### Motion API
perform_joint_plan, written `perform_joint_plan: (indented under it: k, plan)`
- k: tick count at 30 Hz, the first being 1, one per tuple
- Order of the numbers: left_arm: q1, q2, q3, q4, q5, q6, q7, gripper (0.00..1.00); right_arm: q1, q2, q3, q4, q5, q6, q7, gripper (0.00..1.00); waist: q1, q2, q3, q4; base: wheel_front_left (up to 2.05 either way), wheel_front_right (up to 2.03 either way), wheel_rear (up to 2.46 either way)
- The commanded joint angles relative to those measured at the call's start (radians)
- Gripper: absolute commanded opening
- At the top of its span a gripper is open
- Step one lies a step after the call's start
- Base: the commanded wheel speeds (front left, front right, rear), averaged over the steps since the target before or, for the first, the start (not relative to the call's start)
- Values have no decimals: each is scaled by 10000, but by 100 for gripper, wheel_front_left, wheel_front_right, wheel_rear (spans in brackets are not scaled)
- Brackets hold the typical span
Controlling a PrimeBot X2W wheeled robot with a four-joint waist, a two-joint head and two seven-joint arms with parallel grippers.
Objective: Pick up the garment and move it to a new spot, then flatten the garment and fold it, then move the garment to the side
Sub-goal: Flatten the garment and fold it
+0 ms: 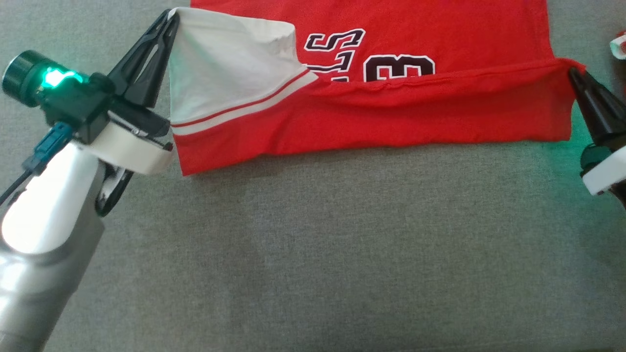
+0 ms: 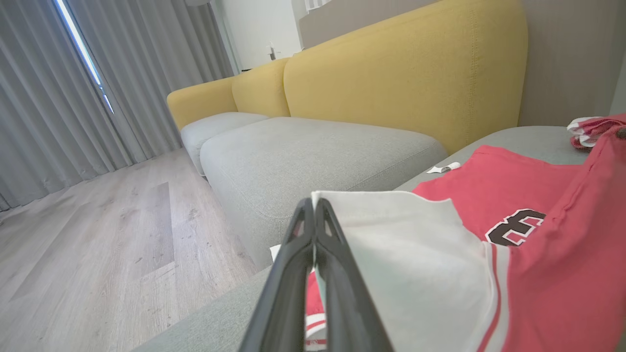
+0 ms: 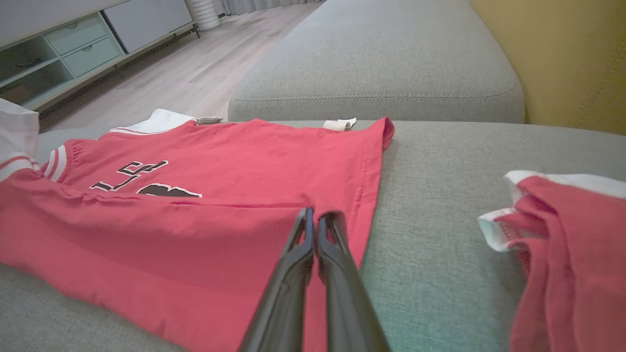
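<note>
The garment (image 1: 440, 34) is a red jersey with white sleeves and dark lettering, spread on a grey sofa seat. Its near edge is lifted and folded back over the rest. My left gripper (image 1: 172, 14) is shut on the white sleeve corner at the upper left; in the left wrist view the white cloth (image 2: 406, 259) hangs from the left gripper (image 2: 313, 203). My right gripper (image 1: 573, 71) is shut on the red hem corner at the right; in the right wrist view its tips (image 3: 315, 212) pinch the raised red fold of the garment (image 3: 195, 234).
The grey seat cushion (image 1: 318, 254) stretches wide below the jersey. Another red-and-white garment (image 3: 562, 230) lies to the right of the jersey, its edge at the head view's right border (image 1: 618, 44). A yellow backrest (image 2: 406, 73) stands behind; wooden floor (image 2: 98, 244) lies past the sofa's edge.
</note>
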State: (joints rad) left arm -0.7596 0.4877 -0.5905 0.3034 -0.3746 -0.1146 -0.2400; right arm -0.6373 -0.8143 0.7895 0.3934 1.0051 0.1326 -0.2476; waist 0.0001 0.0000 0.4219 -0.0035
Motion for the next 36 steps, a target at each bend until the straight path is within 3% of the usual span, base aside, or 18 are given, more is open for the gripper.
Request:
perform_joint_plan:
  k: [1, 3, 4, 5, 6, 10, 14, 19, 26, 36]
  plan:
    - [-488, 281, 318, -20, 48, -22, -106, 0, 46, -197, 137, -24, 90, -19, -96, 0, -1, 0, 39, 16, 0, 0, 0]
    - [-585, 156, 209, 329, 21, -55, -143, 0, -103, -126, 299, 179, 133, -19, -97, 47, -1, 0, 71, 27, 0, 0, 0]
    - [-638, 100, 157, 515, 23, -68, -159, 20, -165, -80, 385, 302, 162, -19, -94, 100, -1, 0, 78, 33, 0, 0, 0]
    - [-678, 31, 116, 708, 12, -78, -172, 44, -235, -39, 450, 435, 168, -19, -96, 100, -1, 0, 78, 35, 0, 0, 0]
    - [-701, -57, 121, 893, -35, -84, -183, 100, -297, 8, 496, 571, 169, -19, -99, 100, -1, 0, 69, 35, 0, 0, 0]
    - [-523, -302, 326, 1277, -80, 12, -210, 100, -355, 135, 726, 929, 204, -19, -113, 100, -1, 0, -92, -45, 0, 0, 0]
    - [378, -495, 748, 1162, -229, 450, -214, 100, -181, 65, 709, 1183, 174, -19, -130, 100, -1, 0, -453, -149, 0, 0, 0]
    - [2171, -886, 1335, 904, -846, 1014, -216, 100, 428, 256, -266, 1016, -243, -19, -138, 100, -1, 0, -1058, -283, 0, 0, 0]
    - [3852, -1591, 1779, 1041, -1640, 1439, -216, 100, 1694, 873, -1641, 517, -1290, -19, -139, 100, -1, 0, -1751, -317, 0, 0, 0]
    - [4039, -2218, 1494, 2298, -1922, 1881, 578, 100, 2976, 1927, -2606, 17, -2216, -19, -140, 100, -1, 0, -1915, -387, 0, 0, 0]
